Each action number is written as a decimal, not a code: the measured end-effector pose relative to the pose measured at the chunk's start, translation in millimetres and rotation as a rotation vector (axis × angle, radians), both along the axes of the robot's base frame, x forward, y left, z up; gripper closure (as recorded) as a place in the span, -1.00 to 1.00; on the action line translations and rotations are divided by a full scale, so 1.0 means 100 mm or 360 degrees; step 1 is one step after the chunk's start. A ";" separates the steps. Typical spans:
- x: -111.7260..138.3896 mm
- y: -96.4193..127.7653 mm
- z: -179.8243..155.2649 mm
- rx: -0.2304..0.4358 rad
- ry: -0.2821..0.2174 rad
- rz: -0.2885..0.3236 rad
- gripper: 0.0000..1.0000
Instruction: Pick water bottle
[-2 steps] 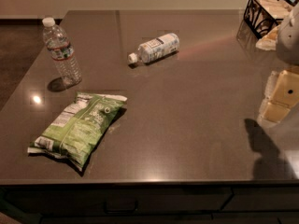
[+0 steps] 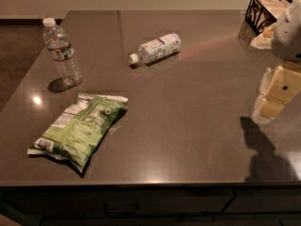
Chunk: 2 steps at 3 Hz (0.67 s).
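The water bottle (image 2: 62,52) is clear and ribbed with a white cap and a narrow red-and-white label band. It stands upright near the table's left edge. My gripper (image 2: 272,98) hangs above the table at the far right, far from the bottle, with its cream-coloured fingers pointing down. Nothing is seen between them. Its shadow falls on the table below it.
A bottle wrapped in a white label (image 2: 156,48) lies on its side at the table's middle back. A green chip bag (image 2: 80,127) lies flat at the front left. A black wire basket (image 2: 262,12) stands at the back right corner. The dark table (image 2: 188,126) ends close at the front.
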State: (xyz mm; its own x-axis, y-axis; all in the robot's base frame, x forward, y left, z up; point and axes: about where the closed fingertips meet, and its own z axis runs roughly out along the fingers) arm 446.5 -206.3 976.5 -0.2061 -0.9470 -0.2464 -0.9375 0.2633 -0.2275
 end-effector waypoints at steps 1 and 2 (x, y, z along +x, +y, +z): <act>0.17 0.30 -0.02 0.0156 -0.0008 0.0071 -1.00; 0.36 0.71 0.00 0.0328 -0.0030 0.0125 -1.00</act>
